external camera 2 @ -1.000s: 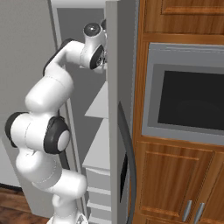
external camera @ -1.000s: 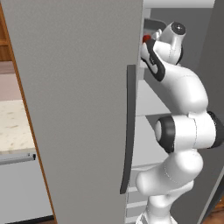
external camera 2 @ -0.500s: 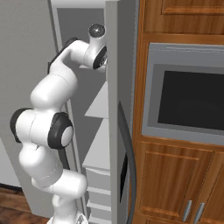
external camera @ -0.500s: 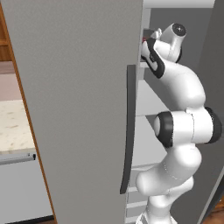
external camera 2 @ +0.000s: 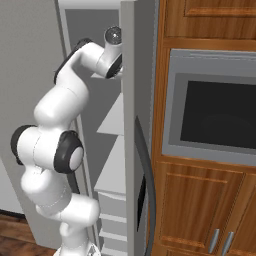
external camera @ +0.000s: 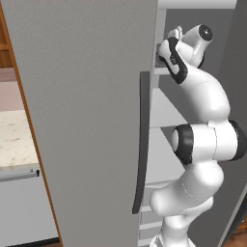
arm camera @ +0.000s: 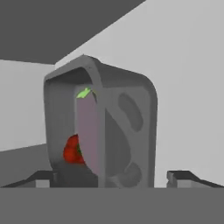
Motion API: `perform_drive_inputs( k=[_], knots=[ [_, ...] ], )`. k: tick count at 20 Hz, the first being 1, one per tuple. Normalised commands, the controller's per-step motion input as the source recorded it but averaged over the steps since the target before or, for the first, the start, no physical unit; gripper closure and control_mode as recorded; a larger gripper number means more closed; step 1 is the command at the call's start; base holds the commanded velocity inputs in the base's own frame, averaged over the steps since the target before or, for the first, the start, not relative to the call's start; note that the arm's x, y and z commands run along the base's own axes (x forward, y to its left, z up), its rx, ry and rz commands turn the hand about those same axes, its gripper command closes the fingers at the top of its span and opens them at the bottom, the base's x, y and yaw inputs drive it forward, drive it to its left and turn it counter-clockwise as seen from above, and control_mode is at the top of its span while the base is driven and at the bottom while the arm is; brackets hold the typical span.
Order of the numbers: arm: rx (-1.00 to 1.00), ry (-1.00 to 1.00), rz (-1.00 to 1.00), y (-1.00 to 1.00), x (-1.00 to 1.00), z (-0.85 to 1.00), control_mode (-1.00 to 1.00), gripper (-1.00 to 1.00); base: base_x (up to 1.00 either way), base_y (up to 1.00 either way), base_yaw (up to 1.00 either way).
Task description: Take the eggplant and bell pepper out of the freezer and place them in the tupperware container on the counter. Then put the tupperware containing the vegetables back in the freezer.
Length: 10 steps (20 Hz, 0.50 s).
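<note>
the shallow dark grey tupperware container sits flat on its base on a pale shelf inside the tall grey freezer, just in front of the wide-open, empty claw. it stands steady. inside: one small red bell pepper, one purple eggplant.

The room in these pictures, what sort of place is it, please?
Most likely a home kitchen, rendered by computer. A tall grey freezer stands open with pale shelves inside, a built-in oven sits in brown wooden cabinets, and a speckled stone counter lies beside the freezer.
</note>
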Motion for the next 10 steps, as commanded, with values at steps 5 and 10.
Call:
perform_drive_inputs(
  k=[5, 10],
  knots=[
    [0.00, -0.34, 0.09, 0.00, -0.68, 0.30, -1.00, -1.00, 0.00, 0.00, 0.00],
    [0.00, -0.24, 0.01, 0.12, -0.95, 0.33, -1.00, -1.00, 0.00, 0.00, 0.00]
  ],
)
